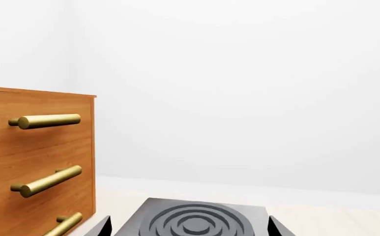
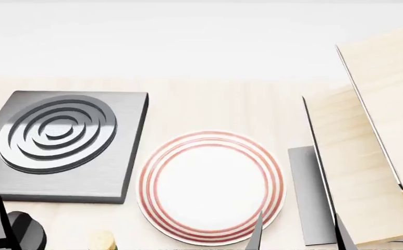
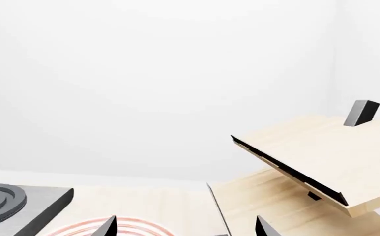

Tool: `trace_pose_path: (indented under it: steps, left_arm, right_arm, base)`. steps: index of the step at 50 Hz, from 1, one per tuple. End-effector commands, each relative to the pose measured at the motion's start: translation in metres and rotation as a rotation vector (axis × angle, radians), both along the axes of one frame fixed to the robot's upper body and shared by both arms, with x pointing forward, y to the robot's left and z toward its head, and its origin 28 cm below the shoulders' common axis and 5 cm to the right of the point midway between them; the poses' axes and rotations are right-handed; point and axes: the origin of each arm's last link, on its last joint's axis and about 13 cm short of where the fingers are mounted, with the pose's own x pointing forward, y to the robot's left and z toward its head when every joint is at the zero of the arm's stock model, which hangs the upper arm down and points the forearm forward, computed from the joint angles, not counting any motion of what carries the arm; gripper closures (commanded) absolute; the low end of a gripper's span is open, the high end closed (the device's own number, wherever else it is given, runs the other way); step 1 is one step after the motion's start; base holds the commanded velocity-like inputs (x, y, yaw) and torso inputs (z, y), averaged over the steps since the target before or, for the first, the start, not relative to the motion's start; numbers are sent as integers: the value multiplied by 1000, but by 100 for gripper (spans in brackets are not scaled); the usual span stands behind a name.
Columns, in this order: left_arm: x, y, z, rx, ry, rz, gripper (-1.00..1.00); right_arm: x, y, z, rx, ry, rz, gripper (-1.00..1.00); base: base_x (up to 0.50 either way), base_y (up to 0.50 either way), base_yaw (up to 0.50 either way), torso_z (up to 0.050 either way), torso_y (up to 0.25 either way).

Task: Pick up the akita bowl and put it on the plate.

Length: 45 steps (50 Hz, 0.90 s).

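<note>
Head view: the plate [image 2: 211, 187], white with thin red rings at its rim, lay flat on the pale wooden bench [image 2: 208, 104] at lower centre of the frame, nothing on it. To its left, just beside, sat the square grey stove burner [image 2: 62, 146] with raised concentric rings. At right, tilted light-wood boards [image 2: 375, 140] with dark edges leaned over a grey slab; what they belonged to could not be told. The akita bowl appeared in no view, so its place was unknown. Right tool [image 2: 298, 234]: two dark fingertips stood apart at the lower edge, straddling the plate's right rim, spread with nothing between them. Right wrist view confirmed this, tips wide on either side of the plate's edge. Left tool [image 1: 190, 228]: in the left wrist view its two tips showed at the bottom edge, well separated, flanking the burner, empty. A wooden drawer cabinet [image 1: 36, 162] with brass bar handles [image 1: 45, 120] stood at left of that frame. Judged step: locating the bowl, nothing yet picked up. To do it well, the head or base should probably turn until the bowl is seen, then the nearer arm approach from above with tips spread wider than the rim wall, pinching one side of the wall. The plate stood ready to receive it; centring the bowl inside the inner ring would be wise.
</note>
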Motion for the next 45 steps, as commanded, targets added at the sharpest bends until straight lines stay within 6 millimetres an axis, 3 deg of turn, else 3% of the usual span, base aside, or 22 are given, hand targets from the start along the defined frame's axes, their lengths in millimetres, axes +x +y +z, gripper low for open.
trace_pose_path:
  steps: [1, 15, 45]
  left_arm:
    - [0, 0, 0, 0, 0, 1, -100]
    - [0, 0, 0, 1, 0, 0, -100]
    - [1, 8, 1, 46, 28, 45, -100]
  right_arm:
    - [0, 0, 0, -1, -1, 1, -100]
    - [1, 1, -1, 11, 10, 7, -100]
    - [2, 3, -5, 5, 21, 19, -100]
  base:
    - [172, 0, 0, 0, 0]
    - [173, 0, 0, 0, 0]
    - [1, -4, 0, 0, 0]
